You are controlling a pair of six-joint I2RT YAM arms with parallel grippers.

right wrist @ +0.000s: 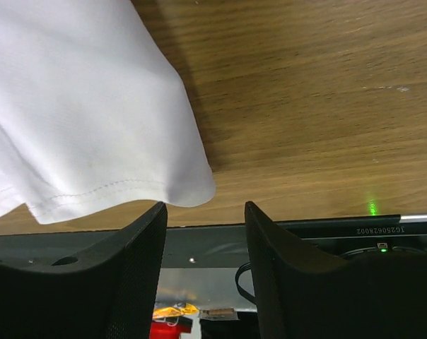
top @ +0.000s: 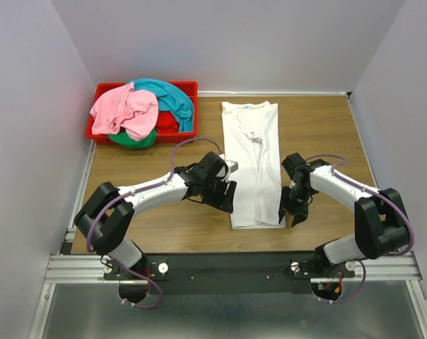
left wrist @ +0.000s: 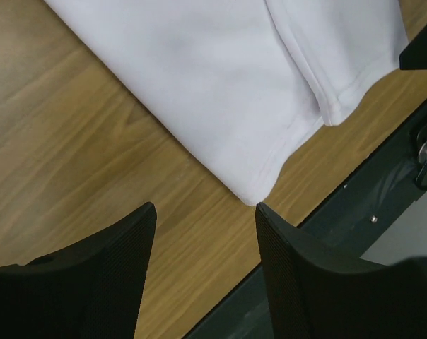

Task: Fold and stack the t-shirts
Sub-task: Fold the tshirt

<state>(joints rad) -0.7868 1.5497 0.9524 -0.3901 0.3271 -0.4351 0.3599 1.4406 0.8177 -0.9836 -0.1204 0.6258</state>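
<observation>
The white t-shirt (top: 254, 162) lies on the table, folded lengthwise into a long strip with its collar at the far end. My left gripper (top: 228, 200) is open and empty just left of the strip's near-left corner (left wrist: 256, 198). My right gripper (top: 293, 214) is open and empty just right of the near-right corner (right wrist: 192, 191). The pink t-shirt (top: 121, 109), teal t-shirt (top: 172, 95), red t-shirt (top: 167, 122) and green t-shirt (top: 132, 140) are heaped in the red bin (top: 190, 88).
The red bin stands at the far left corner of the wooden table (top: 319, 127). The table's dark metal front rail (top: 235, 265) runs just below the shirt's near hem. Grey walls close in both sides.
</observation>
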